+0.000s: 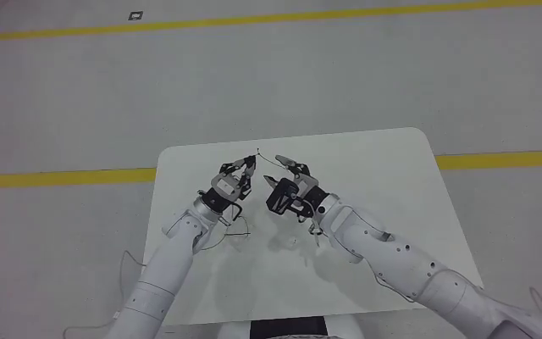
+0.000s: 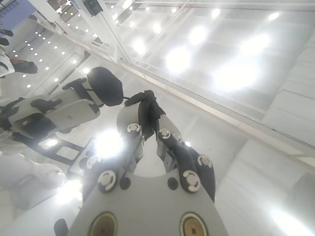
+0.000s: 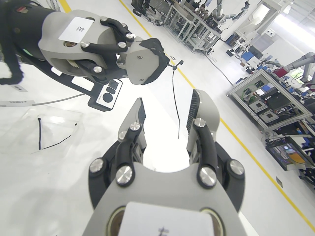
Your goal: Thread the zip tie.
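Zip tie (image 3: 175,96), centre frame: likely light, springy, slippery. Left gripper (image 3: 160,60) clamped at head; right gripper (image 3: 168,99) apart; best taken near tail.

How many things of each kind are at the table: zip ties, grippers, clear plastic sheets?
Zip ties: 2 (held zip tie, loose zip tie)
Grippers: 2 (left gripper, right gripper)
Sheets: 1 (clear plastic sheet)
Total: 5

above the table (image 1: 381,169), the left gripper (image 1: 248,169) sits just left of the right gripper (image 1: 278,171), tips near. the zip tie (image 3: 175,94) hangs from the left gripper's closed tips, tail between the right gripper's parted fingers. a second tie (image 3: 39,133) lies on a bag (image 3: 61,121) on the table.
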Controlling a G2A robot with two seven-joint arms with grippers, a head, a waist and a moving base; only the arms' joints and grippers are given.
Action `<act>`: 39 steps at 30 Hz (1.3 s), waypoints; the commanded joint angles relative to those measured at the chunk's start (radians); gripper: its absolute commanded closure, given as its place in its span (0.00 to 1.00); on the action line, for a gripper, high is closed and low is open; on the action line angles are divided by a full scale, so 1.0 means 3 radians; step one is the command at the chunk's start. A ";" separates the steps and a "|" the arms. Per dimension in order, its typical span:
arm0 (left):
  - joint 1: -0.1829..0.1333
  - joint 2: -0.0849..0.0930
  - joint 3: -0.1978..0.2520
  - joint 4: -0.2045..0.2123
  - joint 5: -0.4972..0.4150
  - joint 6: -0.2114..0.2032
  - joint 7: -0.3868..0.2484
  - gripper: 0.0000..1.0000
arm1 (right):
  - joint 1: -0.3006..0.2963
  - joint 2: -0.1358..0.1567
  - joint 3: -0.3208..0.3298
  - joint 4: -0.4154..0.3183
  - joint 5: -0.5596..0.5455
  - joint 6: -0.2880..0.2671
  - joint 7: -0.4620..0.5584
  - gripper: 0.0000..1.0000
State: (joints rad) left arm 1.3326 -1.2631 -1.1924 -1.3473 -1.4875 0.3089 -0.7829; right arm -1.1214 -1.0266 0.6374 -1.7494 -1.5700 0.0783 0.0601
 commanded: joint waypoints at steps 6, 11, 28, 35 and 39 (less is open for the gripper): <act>0.0010 0.0004 0.0002 -0.0015 0.0008 0.0010 0.0005 1.00 | 0.0057 -0.0062 -0.0033 0.0044 0.0000 0.0090 0.0014 0.78; 0.0018 0.0006 0.0001 -0.0025 0.0009 0.0011 0.0012 1.00 | 0.0093 -0.0101 -0.0064 0.0071 0.0000 0.0110 0.0001 0.80; 0.0049 0.0017 -0.0005 -0.0046 0.0018 0.0008 0.0008 1.00 | 0.0158 -0.0173 -0.0127 0.0130 0.0000 0.0151 -0.0032 0.91; 0.0071 0.0024 -0.0031 -0.0062 0.0004 -0.0003 0.0007 1.00 | 0.0203 -0.0155 -0.0180 0.0142 0.0000 0.0149 -0.0073 1.00; 0.0072 0.0026 -0.0041 -0.0066 -0.0001 -0.0003 0.0008 1.00 | 0.0211 -0.0122 -0.0205 0.0132 0.0000 0.0193 -0.0090 1.00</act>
State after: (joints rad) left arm 1.3543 -1.2553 -1.2042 -1.3669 -1.4873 0.3081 -0.7805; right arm -1.0587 -1.0663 0.5782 -1.7089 -1.5700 0.1332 0.0339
